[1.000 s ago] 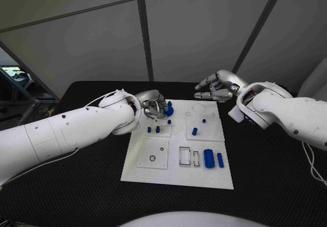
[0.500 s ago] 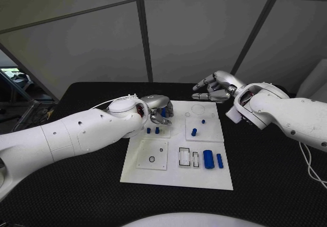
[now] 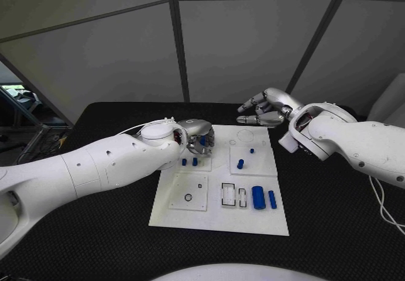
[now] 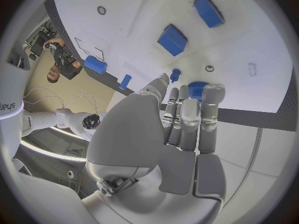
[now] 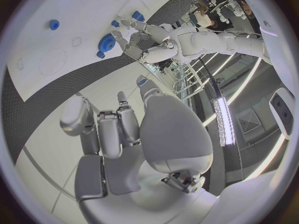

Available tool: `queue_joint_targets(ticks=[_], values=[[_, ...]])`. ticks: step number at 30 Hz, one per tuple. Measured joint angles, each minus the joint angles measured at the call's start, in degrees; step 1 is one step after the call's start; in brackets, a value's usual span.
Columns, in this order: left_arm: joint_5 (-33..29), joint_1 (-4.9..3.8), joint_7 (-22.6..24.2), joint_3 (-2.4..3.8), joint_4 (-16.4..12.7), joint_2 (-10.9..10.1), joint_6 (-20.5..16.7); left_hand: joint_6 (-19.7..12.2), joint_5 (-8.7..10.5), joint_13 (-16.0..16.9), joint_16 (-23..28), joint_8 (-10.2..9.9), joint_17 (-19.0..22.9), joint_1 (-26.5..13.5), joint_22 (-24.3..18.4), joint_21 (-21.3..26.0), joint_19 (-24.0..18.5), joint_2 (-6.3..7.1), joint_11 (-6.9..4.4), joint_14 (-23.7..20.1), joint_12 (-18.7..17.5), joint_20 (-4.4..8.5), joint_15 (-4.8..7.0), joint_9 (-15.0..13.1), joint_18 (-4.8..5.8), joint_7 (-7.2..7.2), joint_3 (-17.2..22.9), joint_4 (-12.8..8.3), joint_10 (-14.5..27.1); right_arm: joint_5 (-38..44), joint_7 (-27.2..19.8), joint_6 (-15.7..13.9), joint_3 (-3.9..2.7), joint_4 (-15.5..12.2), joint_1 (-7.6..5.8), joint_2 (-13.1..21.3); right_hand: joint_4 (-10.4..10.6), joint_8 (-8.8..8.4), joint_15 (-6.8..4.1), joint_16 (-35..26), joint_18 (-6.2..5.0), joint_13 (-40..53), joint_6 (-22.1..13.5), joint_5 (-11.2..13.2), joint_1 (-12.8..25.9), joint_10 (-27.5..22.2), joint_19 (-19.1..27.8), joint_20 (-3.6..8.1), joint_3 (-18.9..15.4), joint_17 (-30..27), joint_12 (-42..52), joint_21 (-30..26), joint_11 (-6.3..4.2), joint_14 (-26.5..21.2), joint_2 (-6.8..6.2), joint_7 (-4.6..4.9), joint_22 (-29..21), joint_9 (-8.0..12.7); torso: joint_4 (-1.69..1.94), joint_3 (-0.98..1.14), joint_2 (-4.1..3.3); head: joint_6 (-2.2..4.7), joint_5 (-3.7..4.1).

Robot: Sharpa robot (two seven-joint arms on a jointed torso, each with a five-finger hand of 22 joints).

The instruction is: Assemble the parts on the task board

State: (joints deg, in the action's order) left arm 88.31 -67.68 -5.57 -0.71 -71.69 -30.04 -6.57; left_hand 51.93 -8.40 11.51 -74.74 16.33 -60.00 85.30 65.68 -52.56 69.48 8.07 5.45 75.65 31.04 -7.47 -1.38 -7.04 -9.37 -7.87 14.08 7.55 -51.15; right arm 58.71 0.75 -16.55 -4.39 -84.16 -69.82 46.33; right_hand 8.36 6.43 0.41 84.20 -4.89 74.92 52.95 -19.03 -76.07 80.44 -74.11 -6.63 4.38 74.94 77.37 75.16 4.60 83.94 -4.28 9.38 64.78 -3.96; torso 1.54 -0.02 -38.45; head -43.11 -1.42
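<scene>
A: Hovering over the far-left part of the task board (image 3: 215, 219), the left hand (image 3: 196, 137) has its fingers (image 4: 212, 104) side by side and curled down around a blue round part (image 4: 197, 90). Whether they actually grip it, cannot tell.

B: And the right hand (image 3: 268, 108)?

A: Above the bench (image 3: 101, 246) just past the board's far edge, toward the far-right corner. Fingers loosely curled, slightly apart, nothing in them.

B: Other parts?

A: Two small blue pegs (image 3: 189, 161) stand on the left side of the board, just nearer than the left hand. Another blue peg (image 3: 240, 163) stands right of centre, with a tiny one (image 3: 250, 150) beyond it. A thick blue cylinder (image 3: 258, 197) and a thinner blue bar (image 3: 271, 199) lie side by side near the board's near-right corner.

B: Board position?

A: Mid-bench, flat, between the two arms.
</scene>
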Motion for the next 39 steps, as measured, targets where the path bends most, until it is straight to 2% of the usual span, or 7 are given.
queue_joint_targets(ticks=[4,5,21,30,39], values=[[0.23,0.08,-0.15,-0.02,0.65,0.42,0.36,0.39,0.0,-0.34,-1.25,-0.36,-1.27,0.29,1.87,-2.47,1.16,0.29,-0.36,1.06,-0.01,0.19,0.19,0.26,0.11,0.0,1.0,-0.15,-1.08,0.01,0.0,0.0,0.0,0.0,0.0,-0.06,0.0,0.0,0.0,0.0,0.0,0.0,-0.21,0.0,0.0,0.0,0.0,0.0,0.0,0.0,0.0,0.0,0.0,0.0,0.0,0.21,0.0,0.0,0.0,-0.01,0.0,0.02,-0.01],[0.26,0.11,-0.17,-0.02,0.79,0.51,0.42,0.6,0.0,-0.4,-1.37,-0.49,-1.53,0.39,2.24,-2.9,1.47,0.19,-0.41,1.15,-0.01,0.29,0.26,0.31,2.24,-0.06,1.21,-0.23,-1.4,0.01,0.0,0.0,0.0,0.0,0.0,-0.08,0.0,0.0,0.0,0.0,0.0,0.0,-0.21,0.0,0.0,0.0,0.0,0.0,0.0,0.0,0.0,0.0,0.0,0.0,0.0,0.21,0.0,0.0,0.0,-0.01,0.0,0.02,-0.01],[0.54,0.48,-0.23,-0.07,2.2,1.37,1.09,1.32,0.0,-1.17,-2.71,-1.16,-2.27,0.51,4.47,-5.28,2.59,0.07,-0.72,1.9,-0.94,0.59,0.61,0.77,2.27,-0.1,2.84,-0.44,-2.53,0.02,-0.02,0.01,0.0,-0.01,0.0,-0.26,0.0,0.0,0.0,0.0,0.01,0.0,-0.21,0.0,0.0,0.0,0.0,0.0,0.0,-0.01,0.0,0.0,0.0,0.0,0.0,0.21,0.01,0.0,0.03,-0.03,0.0,-0.08,0.09],[0.6,0.68,-0.16,-0.08,2.81,1.75,1.35,1.4,0.0,-1.81,-2.71,-2.05,-1.94,0.74,5.13,-5.84,2.59,0.29,-0.38,2.11,-2.05,0.59,0.4,1.16,2.27,-0.18,4.15,-0.8,-2.89,0.02,-0.04,0.02,0.0,0.03,0.0,-0.34,0.0,0.0,0.0,0.0,0.01,0.0,-0.21,0.0,0.0,0.01,0.0,0.0,0.0,-0.01,0.0,0.0,0.0,0.0,0.0,0.21,-0.04,0.0,0.05,-0.03,0.02,-0.05,0.1],[0.64,0.69,0.03,-0.02,2.98,2.03,1.64,2.3,0.0,-2.43,-3.37,-2.37,-1.82,0.74,5.99,-6.72,2.92,0.29,-0.72,2.19,-3.21,0.52,0.48,1.29,2.26,-0.06,5.8,-1.15,-4.18,0.02,-0.04,0.03,0.0,0.03,0.0,-0.4,0.0,0.0,0.0,0.0,0.01,0.0,-0.21,0.0,0.0,0.01,0.0,0.0,0.0,-0.02,0.0,0.0,0.0,0.0,0.0,0.2,-0.04,0.0,0.05,-0.01,0.02,-0.04,0.09]])
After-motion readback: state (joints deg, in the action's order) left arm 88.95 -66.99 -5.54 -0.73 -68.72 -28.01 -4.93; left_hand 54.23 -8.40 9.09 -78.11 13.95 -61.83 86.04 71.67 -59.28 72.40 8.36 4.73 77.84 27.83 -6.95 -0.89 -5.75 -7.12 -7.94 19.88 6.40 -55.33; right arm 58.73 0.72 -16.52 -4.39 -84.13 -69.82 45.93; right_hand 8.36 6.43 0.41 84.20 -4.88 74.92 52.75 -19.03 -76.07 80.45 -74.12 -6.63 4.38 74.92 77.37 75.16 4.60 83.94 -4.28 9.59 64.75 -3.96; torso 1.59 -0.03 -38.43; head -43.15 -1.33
